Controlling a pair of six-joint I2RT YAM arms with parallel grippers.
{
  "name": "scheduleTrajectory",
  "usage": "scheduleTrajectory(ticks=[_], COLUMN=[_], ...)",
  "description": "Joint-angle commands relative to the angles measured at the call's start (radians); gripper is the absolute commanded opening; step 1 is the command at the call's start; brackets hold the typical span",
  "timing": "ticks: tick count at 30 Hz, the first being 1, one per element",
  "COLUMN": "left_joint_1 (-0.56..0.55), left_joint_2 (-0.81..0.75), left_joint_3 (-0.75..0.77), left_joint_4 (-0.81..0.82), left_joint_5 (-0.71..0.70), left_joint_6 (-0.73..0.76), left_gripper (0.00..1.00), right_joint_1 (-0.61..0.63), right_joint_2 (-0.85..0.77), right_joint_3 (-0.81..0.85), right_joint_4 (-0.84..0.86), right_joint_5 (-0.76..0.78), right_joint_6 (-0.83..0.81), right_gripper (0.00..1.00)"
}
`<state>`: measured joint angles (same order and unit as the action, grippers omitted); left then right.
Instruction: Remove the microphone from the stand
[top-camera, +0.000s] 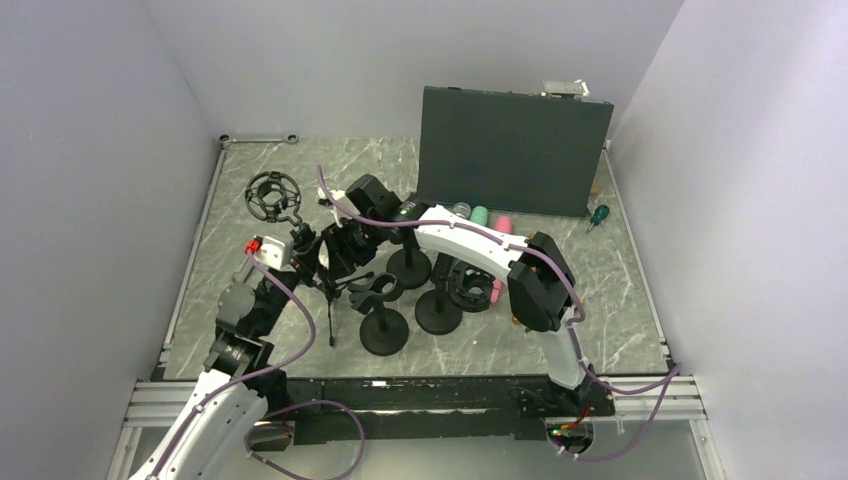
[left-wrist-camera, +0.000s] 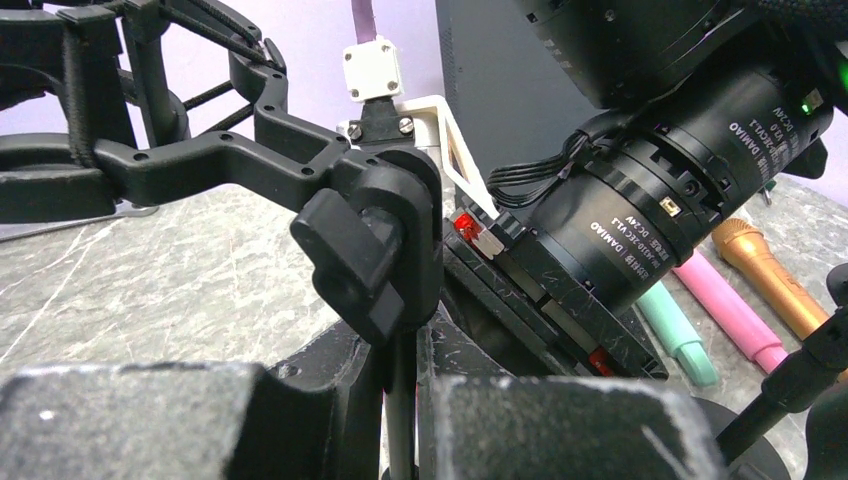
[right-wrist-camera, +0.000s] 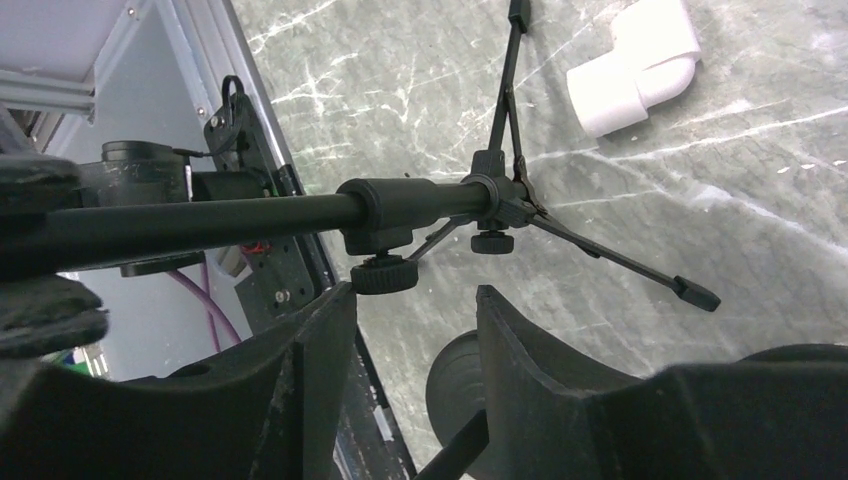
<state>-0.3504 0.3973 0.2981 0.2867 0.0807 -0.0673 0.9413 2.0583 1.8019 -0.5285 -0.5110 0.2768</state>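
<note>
A black tripod stand (top-camera: 329, 300) stands left of centre, and its shock-mount ring (top-camera: 272, 195) looks empty from above. My left gripper (left-wrist-camera: 405, 400) is shut on the stand's thin pole (left-wrist-camera: 401, 385), just under the mount's clamp knob (left-wrist-camera: 365, 245). My right gripper (right-wrist-camera: 415, 295) is open beside the stand's pole (right-wrist-camera: 250, 212), its left finger just under a small adjusting knob (right-wrist-camera: 384, 273), with nothing between the fingers. Teal (left-wrist-camera: 680, 330), pink (left-wrist-camera: 735, 310) and gold (left-wrist-camera: 780, 285) microphones lie on the table. No microphone sits in this stand.
Three round-based stands (top-camera: 385, 332) (top-camera: 438, 312) (top-camera: 408, 266) crowd the middle, one mount near a pink microphone (top-camera: 495, 290). A dark board (top-camera: 510, 150) stands at the back, with a screwdriver (top-camera: 598, 214) to its right. A white elbow fitting (right-wrist-camera: 640, 65) lies near the tripod.
</note>
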Motion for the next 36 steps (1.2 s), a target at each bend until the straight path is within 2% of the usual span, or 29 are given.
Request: scheduleTrajectory(ticks=[1, 11, 16, 18, 21, 23, 24, 25, 26, 28, 30, 33, 36], left_joint_1=[0.001, 0.001, 0.001, 0.001, 0.001, 0.001, 0.001, 0.001, 0.001, 0.001, 0.001, 0.001, 0.001], left_joint_2=[-0.009, -0.008, -0.017, -0.024, -0.037, -0.047, -0.052, -0.058, -0.061, -0.065, -0.077, -0.111, -0.133], left_joint_3=[0.034, 0.028, 0.016, -0.003, -0.021, -0.022, -0.020, -0.010, 0.005, 0.050, 0.107, 0.195, 0.313], left_joint_4=[0.120, 0.121, 0.129, 0.140, 0.135, 0.118, 0.101, 0.076, 0.034, -0.084, -0.220, -0.439, -0.639], left_joint_5=[-0.005, -0.010, -0.038, -0.055, -0.077, -0.078, -0.078, -0.113, -0.139, -0.210, -0.240, -0.237, -0.247], left_joint_6=[-0.003, -0.026, -0.059, -0.084, -0.115, -0.120, -0.122, -0.136, -0.157, -0.212, -0.256, -0.303, -0.376], left_gripper=[0.00, 0.00, 0.00, 0.00, 0.00, 0.00, 0.00, 0.04, 0.15, 0.53, 0.76, 0.87, 0.90], right_joint_1=[0.004, 0.026, 0.030, 0.030, 0.030, 0.029, 0.030, 0.028, 0.030, 0.028, 0.030, 0.029, 0.030], right_joint_2=[0.020, 0.040, -0.003, -0.022, -0.038, -0.043, -0.047, -0.057, -0.066, -0.079, -0.084, -0.091, -0.101], right_joint_3=[0.051, 0.053, -0.051, -0.090, -0.134, -0.145, -0.156, -0.173, -0.195, -0.234, -0.268, -0.291, -0.305], right_joint_4=[0.029, 0.072, 0.210, 0.266, 0.323, 0.328, 0.332, 0.345, 0.363, 0.395, 0.421, 0.432, 0.431], right_joint_5=[-0.028, 0.005, 0.007, 0.016, 0.023, 0.017, 0.015, 0.017, 0.024, 0.038, 0.062, 0.105, 0.153], right_joint_6=[-0.024, -0.062, -0.021, -0.003, 0.005, -0.012, -0.023, -0.032, -0.041, -0.070, -0.105, -0.153, -0.206], right_gripper=[0.49, 0.47, 0.46, 0.41, 0.24, 0.20, 0.14, 0.07, 0.01, 0.00, 0.00, 0.00, 0.00])
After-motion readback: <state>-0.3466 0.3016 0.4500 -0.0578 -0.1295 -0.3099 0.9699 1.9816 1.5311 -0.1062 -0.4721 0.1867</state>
